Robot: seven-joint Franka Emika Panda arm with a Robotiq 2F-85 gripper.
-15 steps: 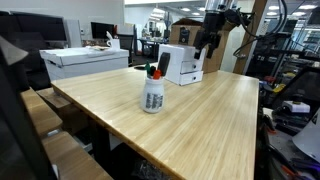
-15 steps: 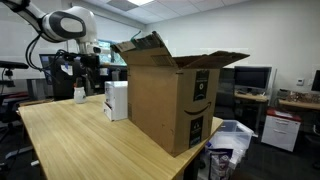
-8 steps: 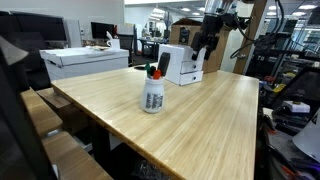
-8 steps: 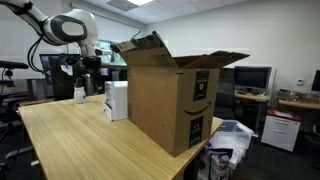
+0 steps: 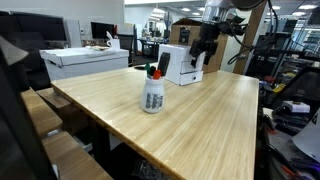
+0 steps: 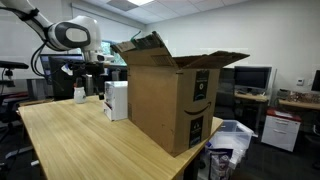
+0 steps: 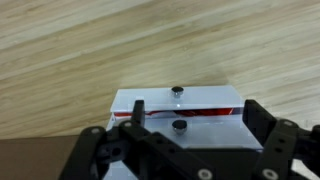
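arm (image 6: 62, 33) bent downward | tool (image 5: 203, 50) in front of white box (image 5: 181, 66) | jaws spread

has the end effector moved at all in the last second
Yes. The end effector has shifted downward near the white box in an exterior view, and now hangs in front of it.

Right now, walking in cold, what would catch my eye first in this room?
Probably the big open cardboard box standing on the wooden table. Next, the robot arm at the table's far end, its open fingers hanging in front of a small white box. A white cup of markers stands alone mid-table.
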